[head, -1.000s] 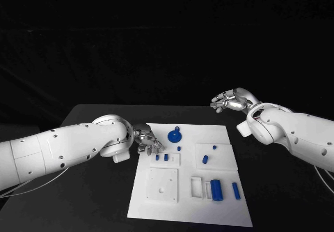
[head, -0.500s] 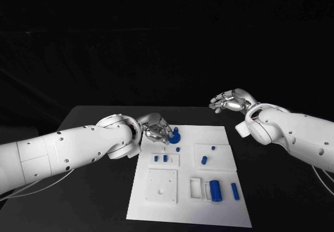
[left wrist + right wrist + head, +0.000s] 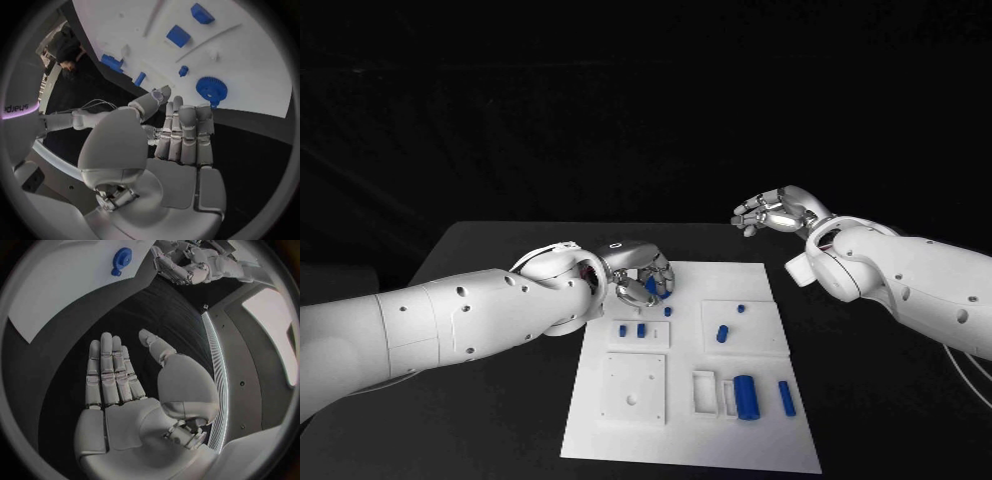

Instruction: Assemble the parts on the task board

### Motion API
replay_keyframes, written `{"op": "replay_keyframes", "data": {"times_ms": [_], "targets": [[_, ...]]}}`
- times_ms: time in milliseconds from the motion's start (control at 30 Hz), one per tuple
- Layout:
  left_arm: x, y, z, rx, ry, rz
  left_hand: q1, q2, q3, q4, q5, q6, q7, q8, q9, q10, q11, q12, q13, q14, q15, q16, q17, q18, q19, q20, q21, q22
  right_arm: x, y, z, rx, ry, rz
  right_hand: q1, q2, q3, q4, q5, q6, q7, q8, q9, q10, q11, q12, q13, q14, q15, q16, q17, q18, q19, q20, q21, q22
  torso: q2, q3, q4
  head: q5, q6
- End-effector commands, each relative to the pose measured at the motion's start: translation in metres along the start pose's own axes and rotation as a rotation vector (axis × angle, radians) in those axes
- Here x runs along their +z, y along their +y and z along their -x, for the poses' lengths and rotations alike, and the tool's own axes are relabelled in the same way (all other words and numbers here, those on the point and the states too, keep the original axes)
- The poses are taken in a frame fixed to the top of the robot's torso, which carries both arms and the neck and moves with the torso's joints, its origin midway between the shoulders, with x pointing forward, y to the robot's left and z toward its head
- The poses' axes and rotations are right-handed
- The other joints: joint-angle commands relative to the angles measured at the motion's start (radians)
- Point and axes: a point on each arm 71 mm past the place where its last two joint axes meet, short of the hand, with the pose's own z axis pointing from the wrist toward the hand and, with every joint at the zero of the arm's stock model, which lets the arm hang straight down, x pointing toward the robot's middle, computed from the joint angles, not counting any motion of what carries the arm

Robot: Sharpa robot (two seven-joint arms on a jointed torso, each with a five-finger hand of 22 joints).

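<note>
Blue toothed gear (image 3: 211, 89), round, flat

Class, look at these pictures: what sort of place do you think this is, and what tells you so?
Probably a robotics lab test bench: a white task board with small blue parts on a black table, worked by two robot arms with silver hands, left and right.

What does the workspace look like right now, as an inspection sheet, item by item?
Surface: black table.
Job's things: white task board with blue parts; blue gear near its far left corner; large blue cylinder at the near end.
Clutter: nothing seen.
Hands: left hand above the gear, fingers apart, holding nothing; right hand raised off the board, holding nothing.
Cables: thin cable under the right arm.
Surroundings: dark.
</note>
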Motion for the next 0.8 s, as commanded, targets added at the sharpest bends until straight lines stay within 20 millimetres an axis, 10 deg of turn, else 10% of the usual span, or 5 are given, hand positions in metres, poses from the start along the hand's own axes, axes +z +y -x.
{"op": "replay_keyframes", "data": {"times_ms": [33,800], "targets": [[0.002,-0.005,-0.005,0.136,0.023,-0.07,0.005,0.003,-0.006,0.001,-0.005,0.009,0.002,-0.002,-0.004,0.012,0.0,-0.012,-0.003,0.01,-0.001,0.007,0.002,0.014,0.012,-0.035,0.006,0.002,0.0,0.002,-0.001,0.001,0.007,0.013,-0.008,0.002,-0.005,0.001,0.004,-0.002,0.004,0.005,-0.001,0.003,0.001,-0.006,-0.001,0.005,0.004,-0.005,0.002,0.006,0.003,0.006,-0.004,0.001,0.0,-0.0012,-0.0007,-0.002,0.0],[0.016,-0.002,-0.03,0.227,0.118,-0.04,0.003,0.0,-0.008,0.018,-0.014,-0.029,0.007,-0.03,-0.054,-0.063,0.029,-0.154,-0.062,0.011,0.027,0.01,0.003,0.034,0.02,-0.009,0.002,0.006,0.0,0.003,-0.002,0.006,0.009,0.012,-0.008,0.003,-0.005,0.001,0.005,-0.002,0.004,0.005,-0.002,0.003,0.001,-0.007,-0.001,0.006,0.003,-0.005,0.003,0.006,0.004,0.005,-0.005,0.002,0.0,-0.0004,0.0014,-0.012,-0.002]]}}
